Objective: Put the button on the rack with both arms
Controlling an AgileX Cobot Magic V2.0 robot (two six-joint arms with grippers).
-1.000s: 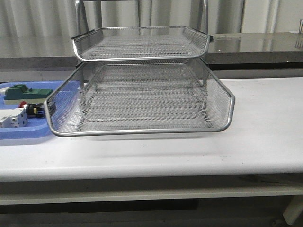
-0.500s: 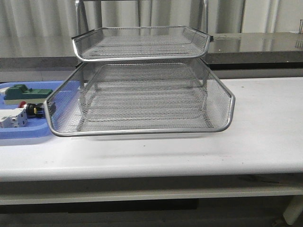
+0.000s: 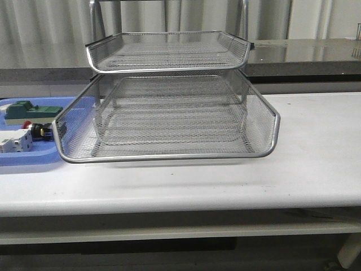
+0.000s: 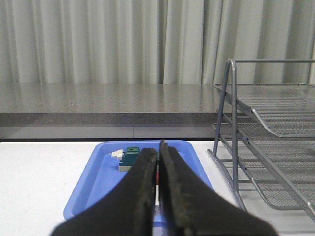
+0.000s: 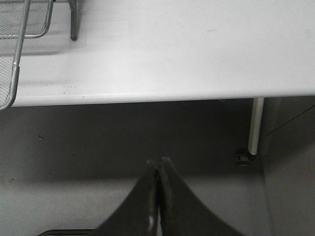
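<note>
The button [image 3: 38, 131], with red head and black-and-blue body, lies in the blue tray [image 3: 22, 161] at the table's left, beside the rack [image 3: 169, 157]. The rack is a silver wire-mesh tray stack in the middle of the table. Neither arm shows in the front view. In the left wrist view my left gripper [image 4: 157, 150] is shut and empty, in front of the blue tray [image 4: 98, 172]; only a red sliver of the button shows in the slit between its fingers. The rack [image 4: 275, 128] stands to its right. My right gripper [image 5: 158, 161] is shut and empty, out past the table's front edge.
A green block [image 3: 28, 110] and a white boxy component [image 3: 14, 141] share the blue tray with the button. The green block [image 4: 131, 156] also shows in the left wrist view. A grey counter runs behind the table. A table leg [image 5: 253, 125] stands near the right gripper.
</note>
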